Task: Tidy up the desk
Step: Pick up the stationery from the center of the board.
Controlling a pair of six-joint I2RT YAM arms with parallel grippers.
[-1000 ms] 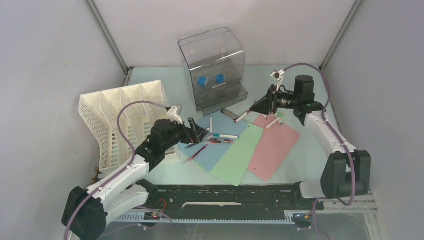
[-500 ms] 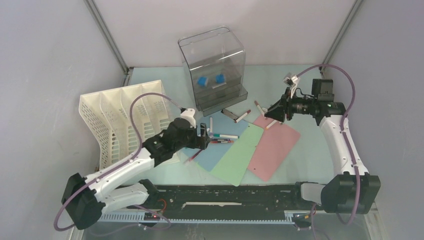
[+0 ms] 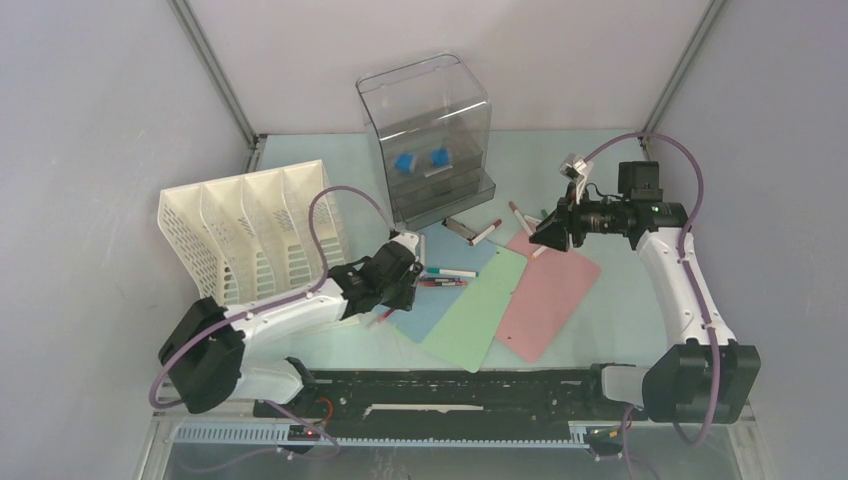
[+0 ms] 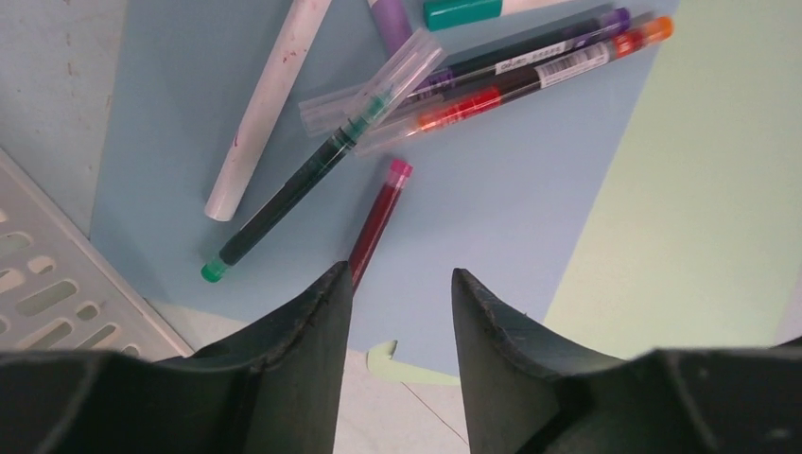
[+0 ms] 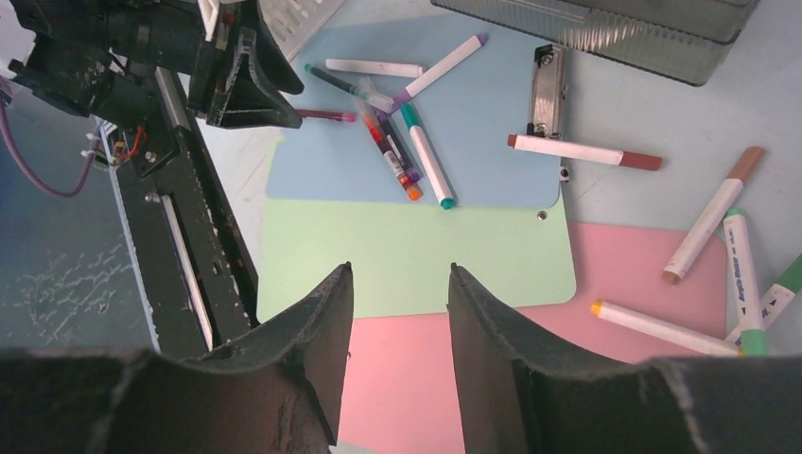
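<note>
Overhead, two robot arms work above the pale green desk (image 3: pixel 590 160), which fills the floor of a grey-walled booth with a black rail (image 3: pixel 450 385) along its near edge. A white file rack (image 3: pixel 240 235) stands at the desk's left edge and a clear drawer box (image 3: pixel 425 130) sits at the middle of the far edge. Three overlapping sheets are fanned across the centre: blue (image 3: pixel 435 305), green (image 3: pixel 475 315) and pink (image 3: pixel 550 295). The left gripper (image 3: pixel 408 277) sits low over the blue sheet's left corner, beside the rack. Its jaws are parted with nothing between them. A red pen (image 4: pixel 376 222) lies on the blue sheet just ahead of one of its fingertips (image 4: pixel 333 284), but the wrist view does not show whether the two touch. A loose cluster of pens (image 3: pixel 445 277) lies just beyond the red pen on the same sheet. The right gripper (image 3: pixel 538 232) hangs above the pink sheet's far corner, jaws apart and empty. Several white markers (image 5: pixel 705 222) are scattered below it on the pink sheet and the bare desk.
</note>
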